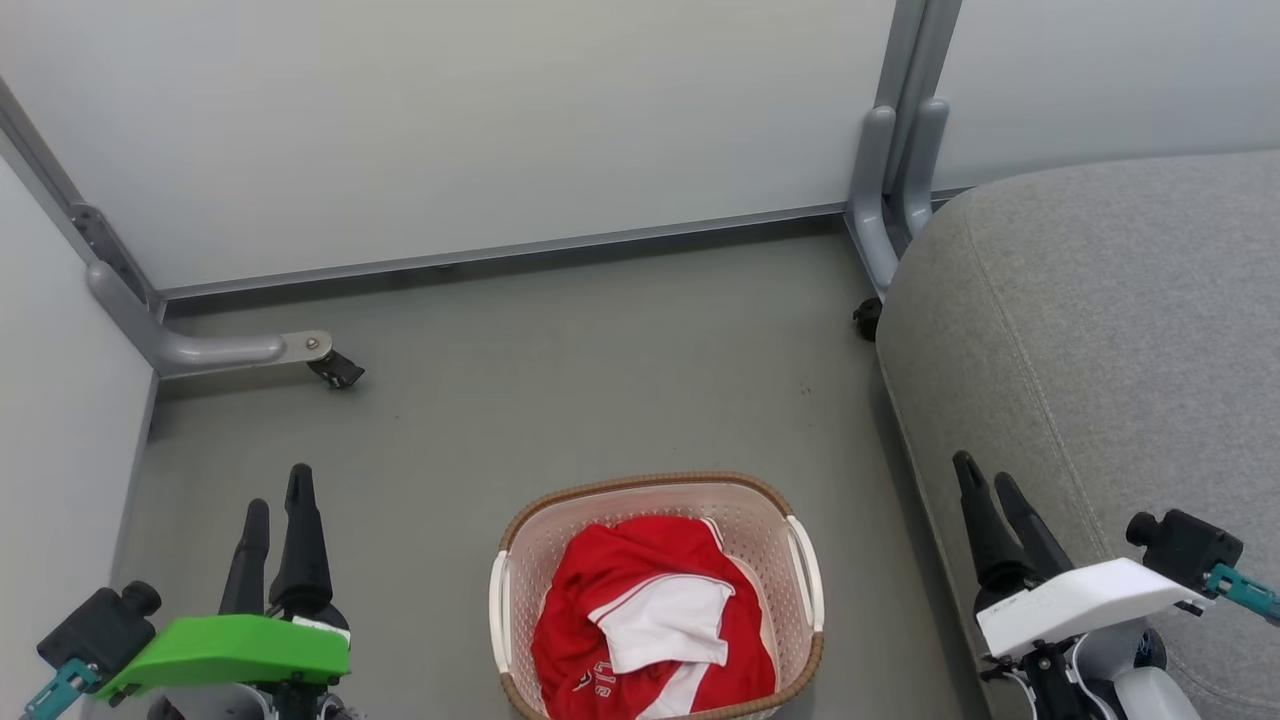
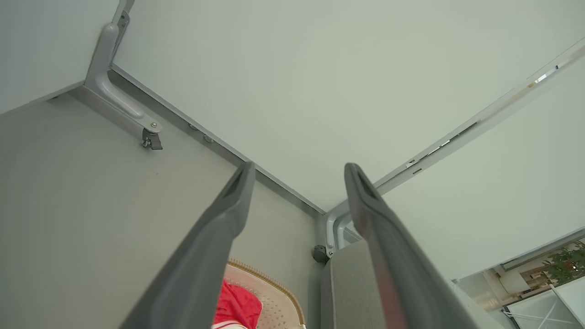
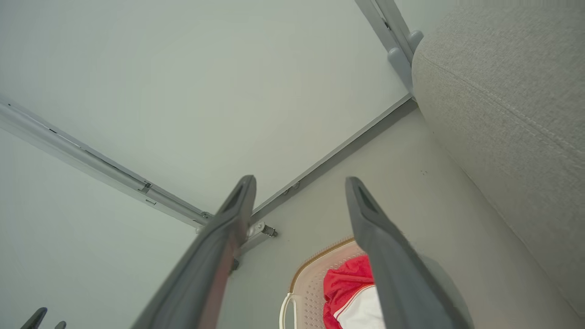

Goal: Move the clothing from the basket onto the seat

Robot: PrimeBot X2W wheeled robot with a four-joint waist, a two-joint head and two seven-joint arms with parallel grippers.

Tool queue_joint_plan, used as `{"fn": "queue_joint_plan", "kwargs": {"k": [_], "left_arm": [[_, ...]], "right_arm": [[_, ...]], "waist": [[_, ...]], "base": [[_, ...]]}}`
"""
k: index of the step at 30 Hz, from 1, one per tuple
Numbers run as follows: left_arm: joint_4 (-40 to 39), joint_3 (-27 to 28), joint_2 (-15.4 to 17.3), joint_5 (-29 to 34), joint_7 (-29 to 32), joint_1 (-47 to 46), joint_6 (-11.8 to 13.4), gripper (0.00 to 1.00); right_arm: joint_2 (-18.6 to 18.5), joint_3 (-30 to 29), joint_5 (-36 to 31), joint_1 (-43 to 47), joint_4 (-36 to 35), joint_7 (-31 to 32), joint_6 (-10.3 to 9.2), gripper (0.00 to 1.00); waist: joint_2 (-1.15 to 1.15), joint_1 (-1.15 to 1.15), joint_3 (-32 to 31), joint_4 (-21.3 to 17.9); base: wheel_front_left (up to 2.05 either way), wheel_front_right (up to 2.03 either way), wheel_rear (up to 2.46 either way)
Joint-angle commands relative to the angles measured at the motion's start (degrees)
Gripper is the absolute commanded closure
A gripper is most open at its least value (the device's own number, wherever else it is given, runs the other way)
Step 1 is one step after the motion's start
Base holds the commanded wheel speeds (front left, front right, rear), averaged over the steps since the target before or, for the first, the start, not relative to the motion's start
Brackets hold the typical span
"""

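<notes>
Left gripper [image 1: 278, 490]: two long tapered dark-grey fingers [image 1: 300, 545], bright green wrist cover [image 1: 230, 648], black camera block [image 1: 100, 628] on a teal bracket [image 1: 58, 690]. Right gripper [image 1: 983, 470]: same dark fingers, white wrist cover [image 1: 1080, 600], black camera module [image 1: 1185, 545], teal clip [image 1: 1245, 590], pale rounded forearm [image 1: 1150, 698] underneath.

Pale panels around a grey floor

A matte grey floor [image 1: 560, 400] runs to plain pale partition panels [image 1: 450, 130] edged in grey metal. A bent grey foot [image 1: 220, 350] with a black caster [image 1: 337, 372] stands at the left corner, and a doubled post [image 1: 905, 150] rises at the right. The light is soft and even. A leafy plant [image 2: 566, 262] shows beyond one panel
</notes>
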Motion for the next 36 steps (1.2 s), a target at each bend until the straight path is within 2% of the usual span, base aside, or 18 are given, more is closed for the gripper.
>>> {"fn": "queue_joint_plan", "kwargs": {"k": [1, 23, 36], "left_arm": [[-1.2, 0.0, 0.4, 2.2, -0.6, 0.3, 0.3, 0.00], [-2.4, -1.3, 0.5, 18.0, -4.4, 2.9, 1.6, 0.00], [-1.3, -2.1, 0.5, 24.5, -6.3, 4.2, 0.7, 0.00]], "right_arm": [[-0.4, 0.4, -2.3, -0.2, -1.1, -0.6, 0.01, 0.00], [-1.1, 4.2, -18.4, 1.1, -3.1, -4.4, 0.02, 0.00], [-1.2, 5.4, -26.3, 1.5, -4.1, -6.3, 0.02, 0.00]], "waist": [[0.00, 0.00, -0.1, 0.0], [0.00, 0.00, -1.1, -0.3], [0.00, 0.00, -1.2, -0.5]], "base": [[0.00, 0.00, 0.00], [0.00, 0.00, 0.00], [0.00, 0.00, 0.00]]}}
